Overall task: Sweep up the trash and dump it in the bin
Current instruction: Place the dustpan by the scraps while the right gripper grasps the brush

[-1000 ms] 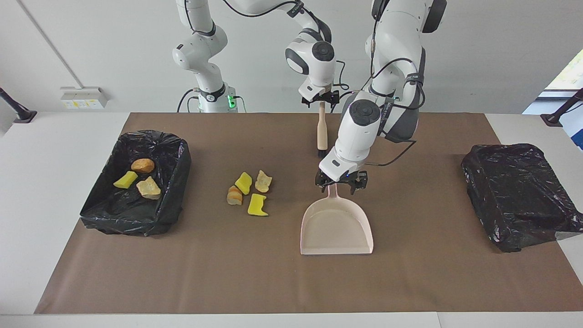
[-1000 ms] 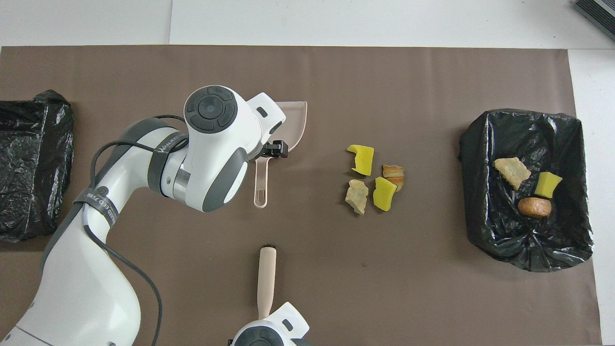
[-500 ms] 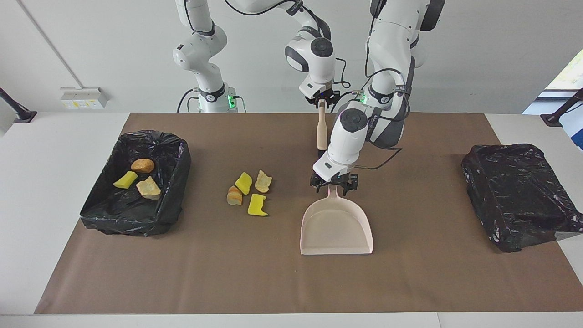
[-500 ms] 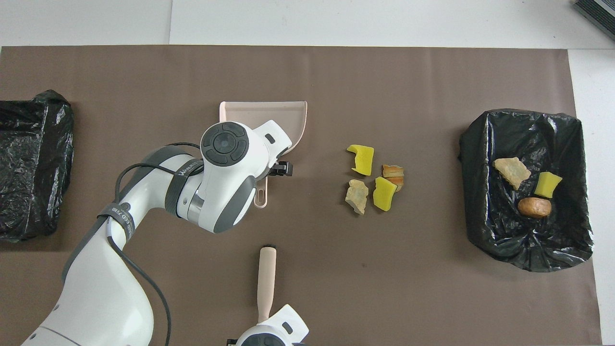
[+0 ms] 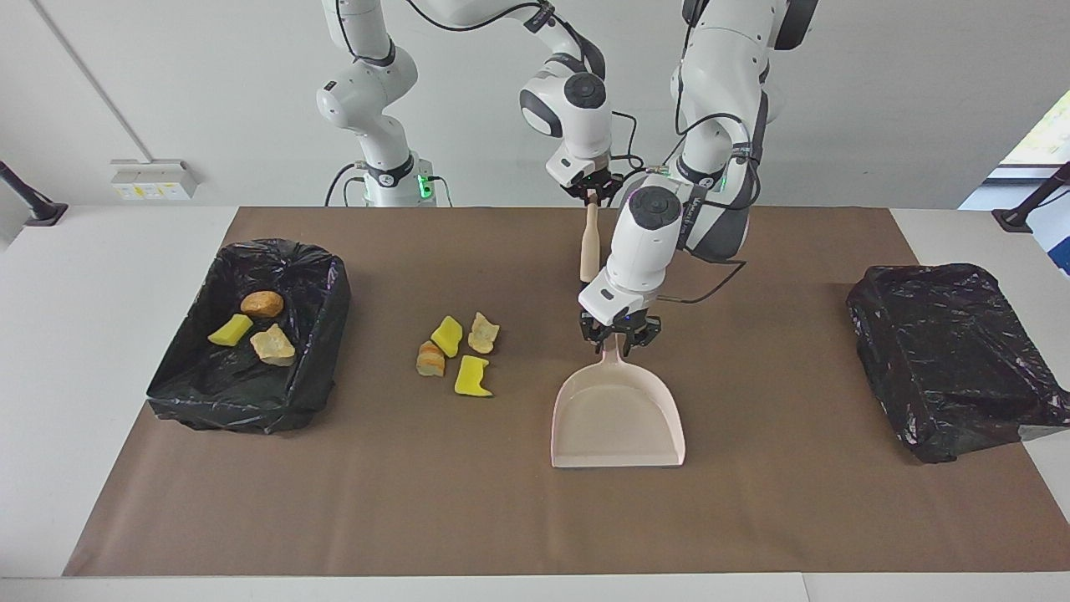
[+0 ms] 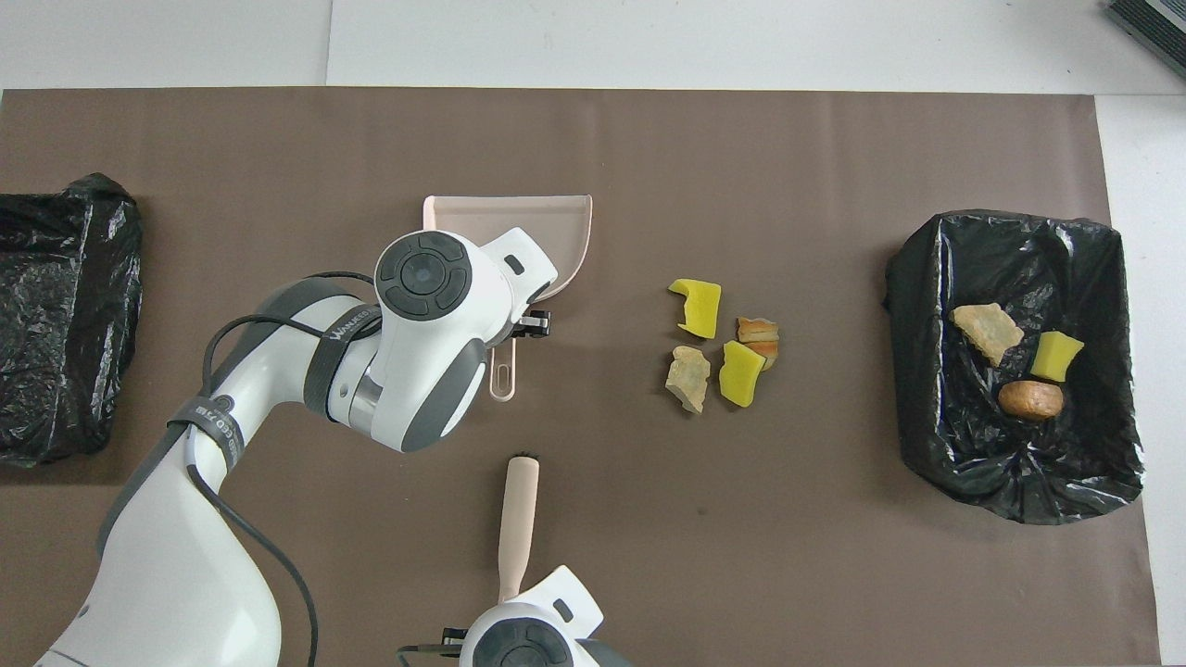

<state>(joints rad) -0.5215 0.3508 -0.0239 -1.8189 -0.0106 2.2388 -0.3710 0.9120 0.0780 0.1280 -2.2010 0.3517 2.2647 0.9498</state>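
The trash lies as several yellow and tan scraps (image 5: pixel 456 355) (image 6: pixel 723 347) in a cluster on the brown mat. Three more scraps lie in the black-lined bin (image 5: pixel 251 410) (image 6: pixel 1019 491) at the right arm's end. Beside the cluster lies the pink dustpan (image 5: pixel 617 414) (image 6: pixel 547 232), flat, mouth away from the robots. My left gripper (image 5: pixel 617 339) is closing on its handle (image 6: pixel 503 375). Nearer the robots is the beige brush (image 5: pixel 590 242) (image 6: pixel 517 519), slightly tilted, and my right gripper (image 5: pixel 592 198) is shut on its handle end. The right wrist hides those fingers from above.
A second black-lined bin (image 5: pixel 953 359) (image 6: pixel 56 315) sits at the left arm's end of the table. The brown mat (image 5: pixel 501 518) covers most of the white table.
The left gripper slid along the dustpan handle toward the robots and is closing on it. The right gripper closed on the brush handle, and the brush shifted and tilted slightly.
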